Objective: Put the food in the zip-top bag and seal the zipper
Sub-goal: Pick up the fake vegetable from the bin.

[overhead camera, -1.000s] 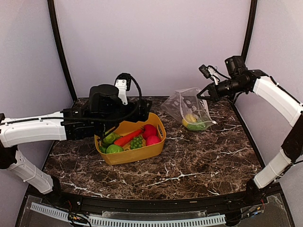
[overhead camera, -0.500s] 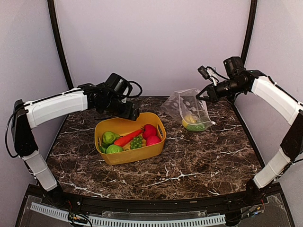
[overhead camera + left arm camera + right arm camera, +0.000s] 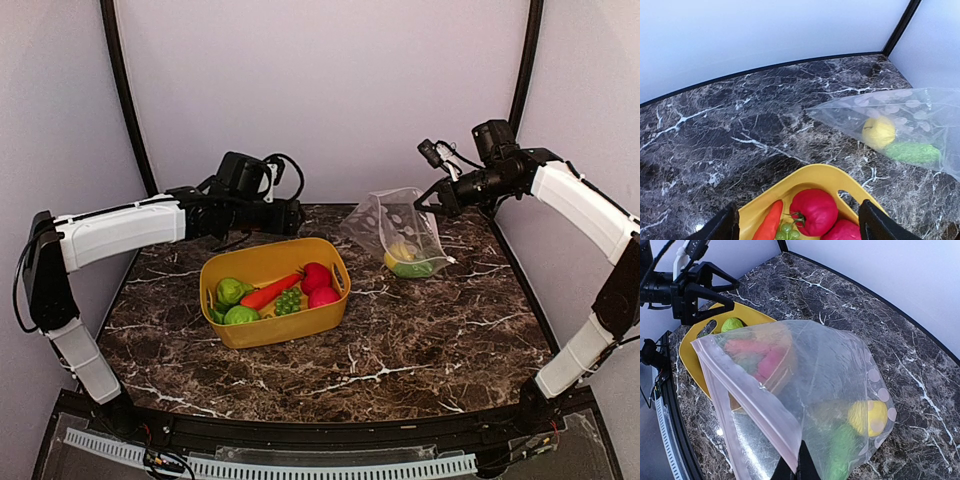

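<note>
The zip-top bag (image 3: 388, 222) sits near the worktop's (image 3: 430, 340) back right corner, a lemon (image 3: 402, 250) inside and its mouth pinched up by the right tool (image 3: 428, 198). The left tool (image 3: 288, 216), wide open and empty, has swung from over the tub (image 3: 290, 328) to its back edge. Most of the food (image 3: 268, 292) is not yet bagged.

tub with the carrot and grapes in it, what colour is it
The tub is plain yellow; the top external view shows it best.

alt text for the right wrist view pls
The right gripper pinches a clear bag with its mouth open, a lemon and a green vegetable inside. Behind it, the left gripper sits near a yellow tub.
</note>
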Available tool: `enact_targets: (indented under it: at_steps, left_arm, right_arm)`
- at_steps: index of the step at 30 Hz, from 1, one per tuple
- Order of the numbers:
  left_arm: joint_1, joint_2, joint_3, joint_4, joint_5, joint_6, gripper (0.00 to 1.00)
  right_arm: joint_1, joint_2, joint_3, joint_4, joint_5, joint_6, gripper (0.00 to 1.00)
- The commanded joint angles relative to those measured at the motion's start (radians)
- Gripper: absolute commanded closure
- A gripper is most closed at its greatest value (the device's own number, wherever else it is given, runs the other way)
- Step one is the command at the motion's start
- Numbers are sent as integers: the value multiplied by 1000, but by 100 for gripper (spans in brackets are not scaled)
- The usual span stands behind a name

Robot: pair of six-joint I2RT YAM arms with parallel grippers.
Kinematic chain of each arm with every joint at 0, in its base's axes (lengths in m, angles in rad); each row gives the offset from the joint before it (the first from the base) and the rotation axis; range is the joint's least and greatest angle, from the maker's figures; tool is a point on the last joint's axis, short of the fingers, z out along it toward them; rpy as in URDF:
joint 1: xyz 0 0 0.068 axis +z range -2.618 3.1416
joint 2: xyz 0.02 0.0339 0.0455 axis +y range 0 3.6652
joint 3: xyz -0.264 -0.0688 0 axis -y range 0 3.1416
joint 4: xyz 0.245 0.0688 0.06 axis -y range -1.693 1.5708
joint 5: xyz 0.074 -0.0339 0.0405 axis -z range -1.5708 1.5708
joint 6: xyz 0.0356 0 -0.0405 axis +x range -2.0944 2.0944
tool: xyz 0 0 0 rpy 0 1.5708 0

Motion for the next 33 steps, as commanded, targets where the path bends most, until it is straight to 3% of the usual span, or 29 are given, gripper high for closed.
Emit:
enact_targets:
  at_steps: [1, 9, 16, 24, 33]
  left_arm:
    - [-20, 14, 13, 17, 85, -24, 21]
    - [-122, 82, 24, -49, 112, 53, 22]
    - [-131, 146, 37, -52, 126, -109, 26]
    - [-135, 193, 57, -120, 70, -139, 29]
    - [-135, 259, 109, -187, -20, -155, 20]
  right_arm:
    - [6, -13, 6, 9, 13, -11, 100]
    - [6, -5, 29, -16, 24, -24, 100]
    - [6, -23, 8, -15, 38, -30, 100]
    - [6, -39, -18, -8, 26, -34, 100]
    - [6, -43, -4, -15, 6, -37, 100]
